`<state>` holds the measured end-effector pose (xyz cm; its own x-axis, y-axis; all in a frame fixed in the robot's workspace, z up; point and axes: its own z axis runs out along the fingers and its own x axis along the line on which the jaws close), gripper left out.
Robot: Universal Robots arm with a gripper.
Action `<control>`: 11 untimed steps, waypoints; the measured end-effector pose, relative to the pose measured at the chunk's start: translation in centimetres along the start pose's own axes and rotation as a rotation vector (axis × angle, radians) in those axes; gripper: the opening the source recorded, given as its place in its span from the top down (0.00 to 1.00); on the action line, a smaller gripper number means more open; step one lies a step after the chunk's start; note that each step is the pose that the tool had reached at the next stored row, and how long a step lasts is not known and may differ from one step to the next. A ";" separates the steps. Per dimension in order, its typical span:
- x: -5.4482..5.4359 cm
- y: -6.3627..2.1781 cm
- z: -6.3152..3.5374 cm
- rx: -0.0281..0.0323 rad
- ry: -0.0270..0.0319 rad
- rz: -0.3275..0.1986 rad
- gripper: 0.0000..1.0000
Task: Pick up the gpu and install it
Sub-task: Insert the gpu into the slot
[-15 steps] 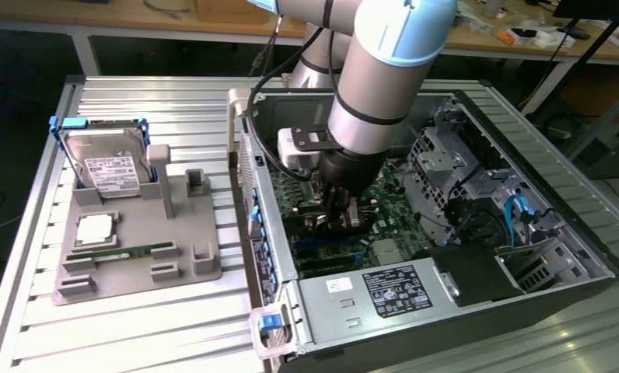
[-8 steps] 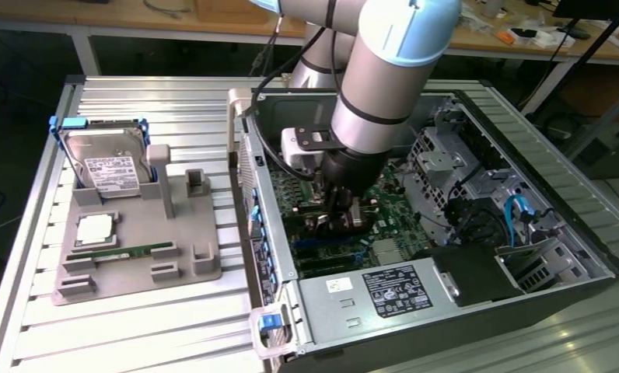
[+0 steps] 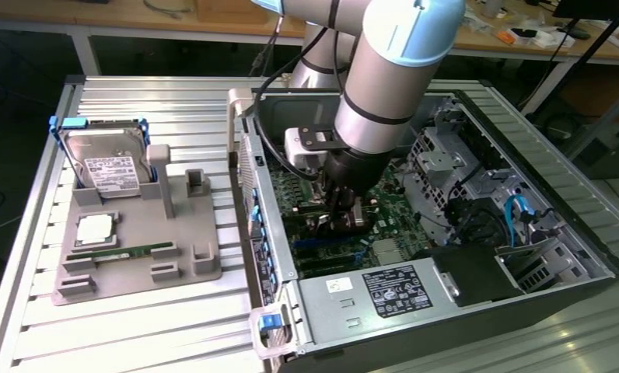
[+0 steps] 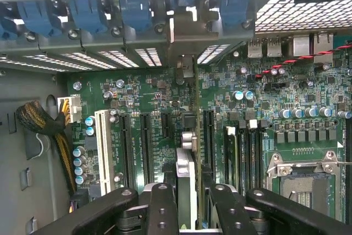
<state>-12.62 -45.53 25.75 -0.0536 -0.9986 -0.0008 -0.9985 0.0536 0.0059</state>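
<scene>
The gripper (image 3: pixel 343 217) reaches down into the open computer case (image 3: pixel 517 311), and in the wrist view its black fingers (image 4: pixel 162 207) pinch the gpu (image 4: pixel 187 174) between them. The card is seen edge-on, standing upright over the green motherboard (image 4: pixel 137 89) between two black slots. Its silver bracket end points at the rear wall beneath the row of blue slot clips (image 4: pixel 88 12). Whether the card's edge sits in a slot cannot be told. A white slot (image 4: pixel 102 147) lies to one side and the processor socket (image 4: pixel 300 174) to the other. White lettering is printed on the board beside the slots, too small to read. In the exterior view the power supply (image 3: pixel 393 291) carries a black label with white print that cannot be made out. On the exterior view's left, a grey tray (image 3: pixel 185 264) on the metal table (image 3: pixel 133 326) holds a hard drive (image 3: pixel 107 167) with an unreadable white label.
</scene>
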 end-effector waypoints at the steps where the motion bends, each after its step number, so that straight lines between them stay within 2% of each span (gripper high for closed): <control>1: 0.0 0.00 0.00 -0.0001 0.0000 0.000 0.72; 11: 0.0 0.03 0.00 0.0000 0.0000 0.010 0.72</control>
<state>-12.65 -45.53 25.75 -0.0634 -0.9980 -0.0008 -0.9980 0.0634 0.0059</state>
